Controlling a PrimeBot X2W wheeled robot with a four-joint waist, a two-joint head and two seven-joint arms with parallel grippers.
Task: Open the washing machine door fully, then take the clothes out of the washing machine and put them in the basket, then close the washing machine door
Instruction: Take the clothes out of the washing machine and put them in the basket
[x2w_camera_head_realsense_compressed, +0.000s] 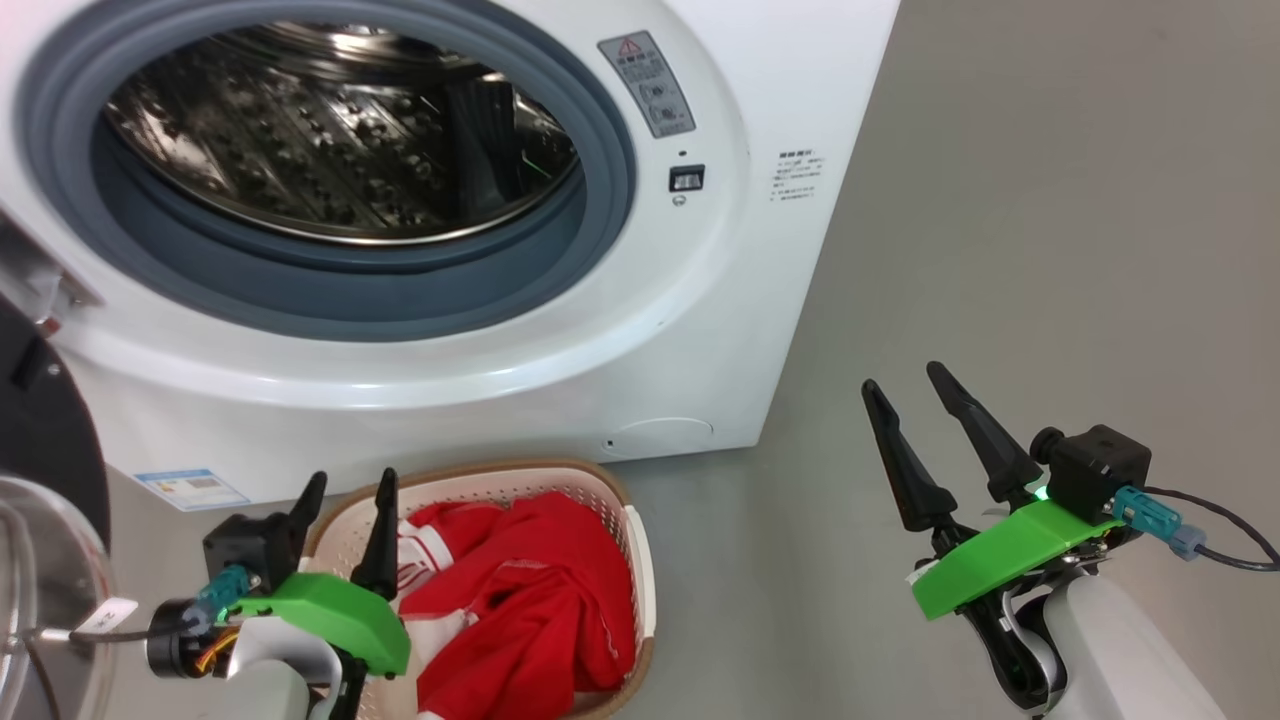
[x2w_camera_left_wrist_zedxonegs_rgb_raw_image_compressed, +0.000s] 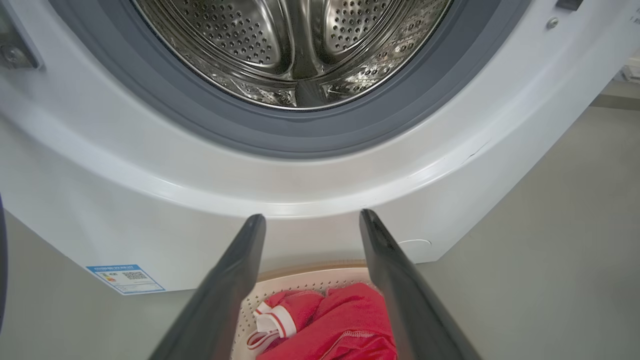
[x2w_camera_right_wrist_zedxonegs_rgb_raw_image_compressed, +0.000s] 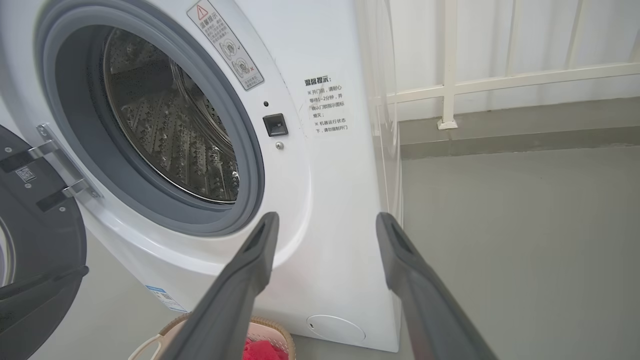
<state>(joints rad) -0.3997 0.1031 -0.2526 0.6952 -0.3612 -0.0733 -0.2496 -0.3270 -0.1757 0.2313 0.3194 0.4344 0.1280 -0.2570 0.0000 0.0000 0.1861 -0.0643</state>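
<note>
The white washing machine stands with its drum bare; the door hangs swung out at the far left, also seen as the black-rimmed door. Red clothes lie in the cream basket on the floor before the machine. My left gripper hovers open over the basket's left end, nothing between its fingers; below them lie the clothes. My right gripper stands open and empty over bare floor to the right, facing the machine.
Grey floor spreads to the right of the machine. A white railing and low kerb run along the back wall. A blue label sits at the machine's lower left corner. The basket is close to the machine's front.
</note>
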